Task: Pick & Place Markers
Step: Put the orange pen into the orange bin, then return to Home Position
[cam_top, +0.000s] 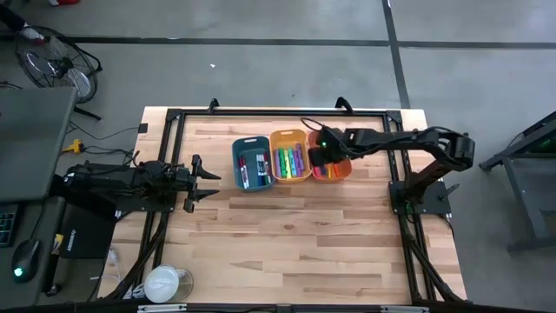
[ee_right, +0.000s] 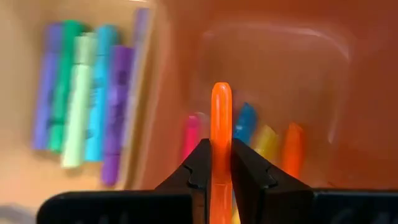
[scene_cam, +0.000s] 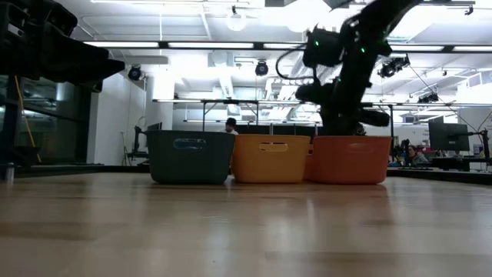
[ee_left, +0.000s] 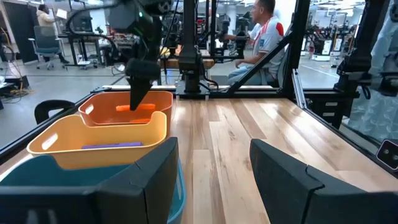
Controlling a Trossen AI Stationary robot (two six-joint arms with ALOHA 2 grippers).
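Orange bin (ee_right: 273, 74): loose markers (ee_right: 245, 121); yellow bin (ee_right: 25, 168): more.

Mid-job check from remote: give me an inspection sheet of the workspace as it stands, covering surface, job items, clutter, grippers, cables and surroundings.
Surface: light wooden table, mostly bare in front of the bins.
Job's things: markers lie in all three bins, teal bin, yellow-orange bin and orange bin, which stand in a row.
Clutter: a white round object at the table's near left edge.
Grippers: right gripper is shut on an orange marker above the orange bin; left gripper waits open at the table's left.
Cables: loose cables on the floor left of the table.
Surroundings: a seated person beyond the table; a fan on the floor.
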